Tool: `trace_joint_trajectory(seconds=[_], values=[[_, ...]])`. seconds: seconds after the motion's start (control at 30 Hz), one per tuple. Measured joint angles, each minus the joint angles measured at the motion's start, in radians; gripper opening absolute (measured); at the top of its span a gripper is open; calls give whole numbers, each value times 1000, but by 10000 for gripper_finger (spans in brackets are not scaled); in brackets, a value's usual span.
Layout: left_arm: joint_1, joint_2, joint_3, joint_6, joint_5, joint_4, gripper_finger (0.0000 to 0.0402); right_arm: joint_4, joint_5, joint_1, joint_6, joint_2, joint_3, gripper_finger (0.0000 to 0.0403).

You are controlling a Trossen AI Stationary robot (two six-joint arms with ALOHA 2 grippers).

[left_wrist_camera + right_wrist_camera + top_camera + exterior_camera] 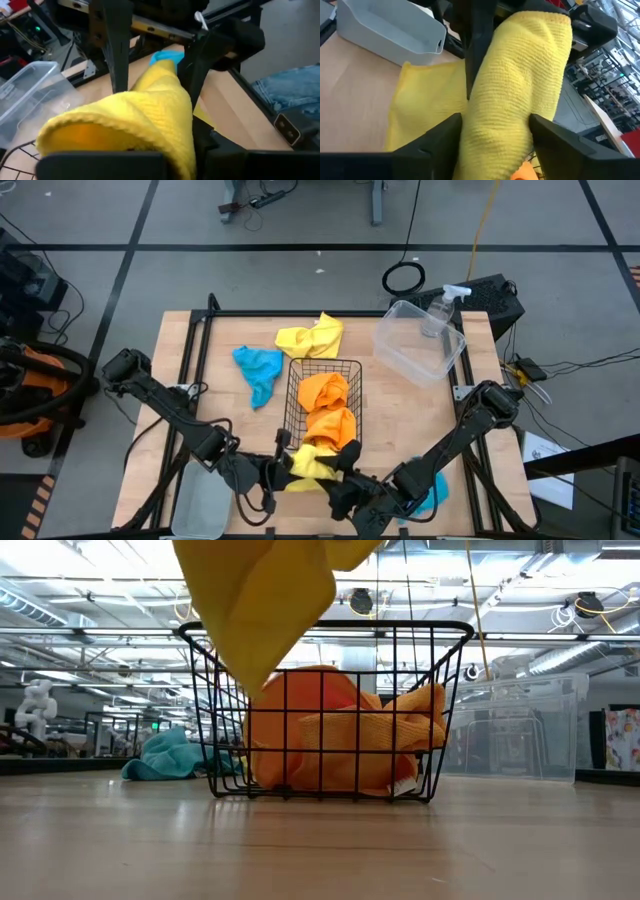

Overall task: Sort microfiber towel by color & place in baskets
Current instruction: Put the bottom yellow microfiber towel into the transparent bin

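My left hand (272,470) is gripping and my right hand (340,472) is closing on one fuzzy yellow towel (308,464) beside the black wire basket (322,370) holding orange cloths (328,408).

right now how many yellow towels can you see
2. One yellow towel lies crumpled on the table beyond the wire basket. The other yellow towel is held by the left claw, with the right claw closing on it, at the basket's near end.

Both grippers crowd the near desk edge at the wire basket (322,405), blocking its near side. Bare desk (200,345) lies open at far left and between basket and clear tub (420,340).
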Motion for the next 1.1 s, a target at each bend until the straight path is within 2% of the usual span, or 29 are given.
trace_joint_trajectory(seconds=[0.17,0.4,0.47,0.53,0.63,0.8,1.1], values=[[-1,-1,0,-47,-2,12,118,-3,10,0,5,0,0,151],[-36,-1,0,-54,-4,-58,260,-4,10,0,-17,-2,0,23],[-49,-1,0,-53,-4,-69,288,-4,11,1,-32,-8,0,10],[-63,-1,0,-53,-6,-87,309,-3,25,4,-30,-15,0,16],[-83,-1,0,-53,-10,-131,322,-12,28,13,-30,-31,0,20],[-117,-2,0,-53,-73,-163,320,-36,43,34,-30,-54,0,7],[-162,-46,0,-78,-229,-205,313,-172,174,85,34,-112,0,6]])
